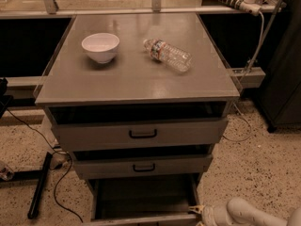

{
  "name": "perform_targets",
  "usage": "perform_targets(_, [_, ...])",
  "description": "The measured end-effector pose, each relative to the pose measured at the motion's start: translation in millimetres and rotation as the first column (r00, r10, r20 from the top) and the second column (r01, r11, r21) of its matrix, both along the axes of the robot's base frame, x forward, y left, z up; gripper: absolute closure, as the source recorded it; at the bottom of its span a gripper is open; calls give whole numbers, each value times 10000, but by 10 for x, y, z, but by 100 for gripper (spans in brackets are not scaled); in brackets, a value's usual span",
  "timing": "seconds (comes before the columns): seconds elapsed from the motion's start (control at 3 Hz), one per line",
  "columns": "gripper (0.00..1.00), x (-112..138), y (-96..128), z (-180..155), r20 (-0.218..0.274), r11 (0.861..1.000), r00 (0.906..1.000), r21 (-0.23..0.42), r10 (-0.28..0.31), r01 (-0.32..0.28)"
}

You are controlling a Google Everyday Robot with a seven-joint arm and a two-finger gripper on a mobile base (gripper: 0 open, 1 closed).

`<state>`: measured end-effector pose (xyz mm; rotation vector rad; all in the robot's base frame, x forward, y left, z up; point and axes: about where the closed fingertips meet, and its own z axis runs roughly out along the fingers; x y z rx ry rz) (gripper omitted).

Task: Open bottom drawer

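The grey metal cabinet [136, 84] has three drawers. The bottom drawer [141, 197] is pulled far out; I look down into its dark, empty inside, and its front edge runs along the frame's bottom; its handle is out of view. My gripper [196, 212] sits at the drawer's front right corner, at the end of my white arm [244, 213] coming in from the lower right. The middle drawer [141, 165] and the top drawer [141, 133], each with a black loop handle, stand slightly out.
A white bowl [100, 46] and a plastic water bottle [168, 54] lying on its side rest on the cabinet top. Black cables and a black bar [38, 185] lie on the speckled floor at left. A dark cabinet [284, 79] stands at right.
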<state>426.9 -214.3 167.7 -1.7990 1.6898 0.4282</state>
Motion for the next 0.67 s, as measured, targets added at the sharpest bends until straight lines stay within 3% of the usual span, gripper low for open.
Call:
perform_targets(0.33, [0, 0, 1, 0, -1, 10000, 10000, 1, 1, -1])
perform_targets(0.67, [0, 0, 1, 0, -1, 10000, 10000, 1, 1, -1])
